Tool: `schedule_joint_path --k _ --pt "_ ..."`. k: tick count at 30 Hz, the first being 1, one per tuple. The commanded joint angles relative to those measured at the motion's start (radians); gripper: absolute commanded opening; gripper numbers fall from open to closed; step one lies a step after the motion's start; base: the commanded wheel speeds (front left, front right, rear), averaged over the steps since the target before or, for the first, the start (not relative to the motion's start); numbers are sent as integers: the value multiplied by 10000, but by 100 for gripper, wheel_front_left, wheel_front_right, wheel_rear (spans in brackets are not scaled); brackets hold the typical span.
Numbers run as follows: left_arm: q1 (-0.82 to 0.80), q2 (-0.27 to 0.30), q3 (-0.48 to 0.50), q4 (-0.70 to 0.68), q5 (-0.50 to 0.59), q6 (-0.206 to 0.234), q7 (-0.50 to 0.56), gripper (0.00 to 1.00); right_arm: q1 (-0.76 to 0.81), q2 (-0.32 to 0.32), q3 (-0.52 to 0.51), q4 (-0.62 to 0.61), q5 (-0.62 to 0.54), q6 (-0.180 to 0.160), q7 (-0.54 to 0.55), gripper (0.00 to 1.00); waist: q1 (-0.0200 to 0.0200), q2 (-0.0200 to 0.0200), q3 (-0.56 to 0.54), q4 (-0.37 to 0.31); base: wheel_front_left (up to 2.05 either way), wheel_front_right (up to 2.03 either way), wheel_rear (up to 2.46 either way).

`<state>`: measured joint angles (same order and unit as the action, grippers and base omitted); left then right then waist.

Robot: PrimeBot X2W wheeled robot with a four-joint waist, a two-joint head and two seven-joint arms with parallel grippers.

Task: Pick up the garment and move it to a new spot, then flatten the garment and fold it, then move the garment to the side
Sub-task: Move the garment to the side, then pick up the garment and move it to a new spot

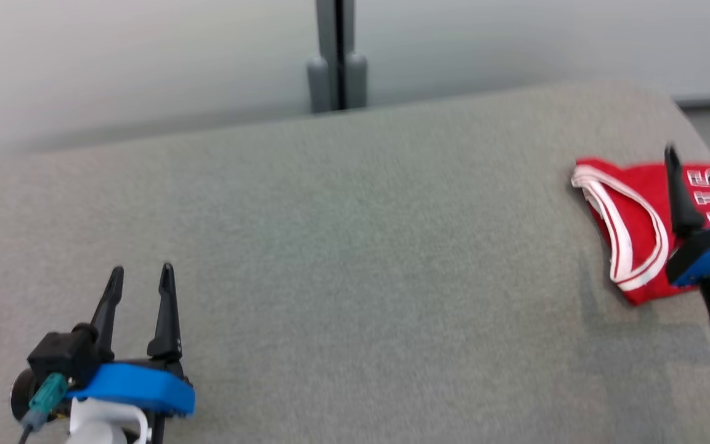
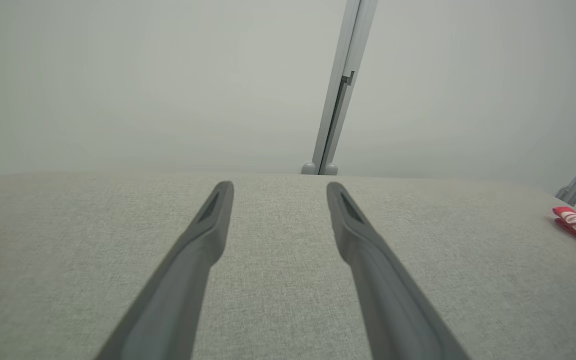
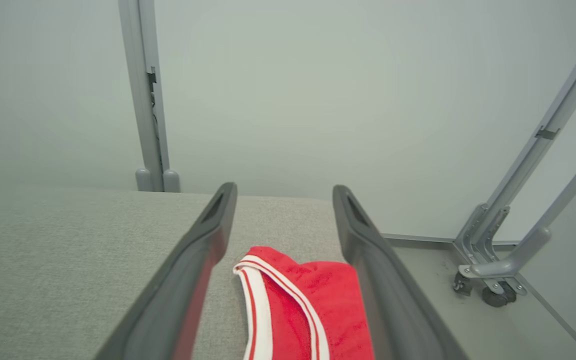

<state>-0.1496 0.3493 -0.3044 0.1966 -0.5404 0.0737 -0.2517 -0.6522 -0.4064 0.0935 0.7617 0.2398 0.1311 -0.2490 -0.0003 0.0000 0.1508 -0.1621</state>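
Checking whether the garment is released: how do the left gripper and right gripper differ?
The left gripper is over bare grey surface; the right gripper is above the red garment near the surface's right edge. Nothing lies between the left gripper's jaws; the garment shows between the right gripper's jaws, unpinched. Both are open.

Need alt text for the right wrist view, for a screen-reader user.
The right gripper is open, its two dark fingers framing a red garment with white-striped trim that lies on a grey fabric-covered table, near the table's edge. Behind are a pale wall and a grey wheeled metal frame.
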Motion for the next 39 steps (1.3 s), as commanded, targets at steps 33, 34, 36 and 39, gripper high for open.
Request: schedule_joint_path --k 33,34,36,39 --pt "1386 -1138 1114 969 894 -674 -144 100 6807 3090 -1417 -7196 -618 -3 2279 100 3 0 -1512 1364 0 0 0" --pt "1352 -1143 1120 986 924 -702 -144 100 6773 3057 -1390 -7119 -577 -3 2241 100 3 0 -1506 1392 0 0 0" --pt "1314 -1134 1114 1030 964 -737 -144 100 6698 2948 -1356 -6957 -478 -3 2153 100 3 0 -1503 1482 0 0 0" --pt "1261 -1126 1139 1091 1041 -736 -145 100 6707 2950 -1326 -6861 -477 -3 2104 100 3 0 -1514 1727 0 0 0"
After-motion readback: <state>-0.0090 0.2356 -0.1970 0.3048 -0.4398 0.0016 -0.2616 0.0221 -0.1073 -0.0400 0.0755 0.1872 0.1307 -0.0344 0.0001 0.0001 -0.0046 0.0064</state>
